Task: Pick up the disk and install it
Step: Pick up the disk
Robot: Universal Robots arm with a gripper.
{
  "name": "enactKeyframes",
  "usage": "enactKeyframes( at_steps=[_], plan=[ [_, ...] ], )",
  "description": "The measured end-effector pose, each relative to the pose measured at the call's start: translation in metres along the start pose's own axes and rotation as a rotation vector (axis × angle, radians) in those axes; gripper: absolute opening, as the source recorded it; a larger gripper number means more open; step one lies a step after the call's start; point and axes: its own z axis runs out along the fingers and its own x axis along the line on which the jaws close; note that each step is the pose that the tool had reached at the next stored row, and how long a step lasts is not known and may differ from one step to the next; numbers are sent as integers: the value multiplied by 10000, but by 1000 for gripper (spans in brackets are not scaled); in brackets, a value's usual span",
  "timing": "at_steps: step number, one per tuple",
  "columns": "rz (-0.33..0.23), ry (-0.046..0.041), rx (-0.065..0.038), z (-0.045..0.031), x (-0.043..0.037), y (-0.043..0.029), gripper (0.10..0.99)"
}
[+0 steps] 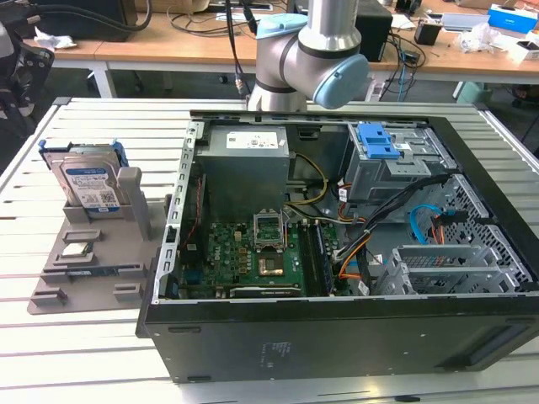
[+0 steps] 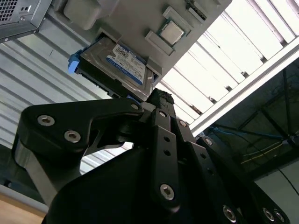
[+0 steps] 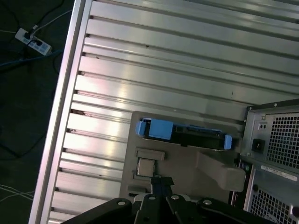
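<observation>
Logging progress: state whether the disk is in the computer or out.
Out. The disk leans upright on the grey holder beside the computer case.

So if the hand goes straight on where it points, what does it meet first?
Probably the disk standing in the grey holder; the hand aims at it, though depth is unclear.

Soft, even light filled the exterior view, leaving only mild shadows inside the open black metal computer case (image 1: 337,337). In the second wrist view the slatted silver aluminium bench (image 2: 233,46) glared almost white. In the first wrist view pale glare streaked its slats, while the dark floor (image 3: 23,116) lay dim.
</observation>
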Motion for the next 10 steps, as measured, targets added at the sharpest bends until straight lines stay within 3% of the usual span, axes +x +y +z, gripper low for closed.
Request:
enactKeyframes(
  at_steps=[10],
  plan=[
    [-917, 41, -21, 0, 0, 0, 102]
  ],
)
